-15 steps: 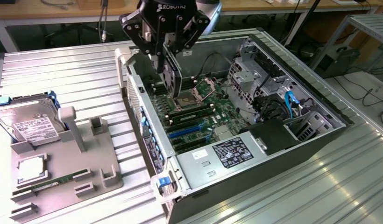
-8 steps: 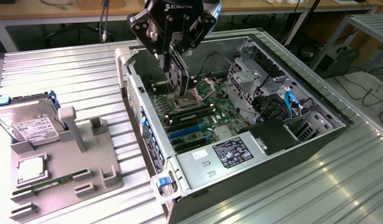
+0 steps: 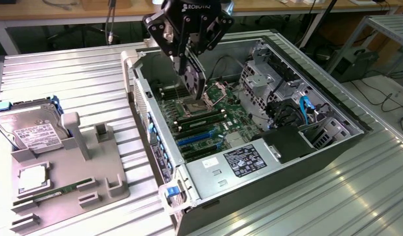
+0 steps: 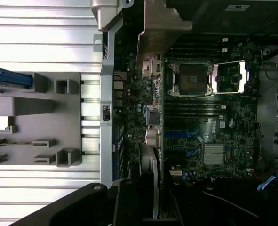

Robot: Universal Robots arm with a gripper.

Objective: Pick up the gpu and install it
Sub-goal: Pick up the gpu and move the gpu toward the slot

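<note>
Your gripper is clamped shut on the gpu, which hangs edge-down over the open case, right above the CPU socket. The blue slots sit nearer the power supply. The case wall is close on the exterior view's left (cables crowd the other side). The hard drive sits well apart on the gray tray.

The gpu, a thin dark card, hangs edge-down, gripped by the end effector, above the motherboard

Black gripper, green motherboard, blue slots, silver table
</note>
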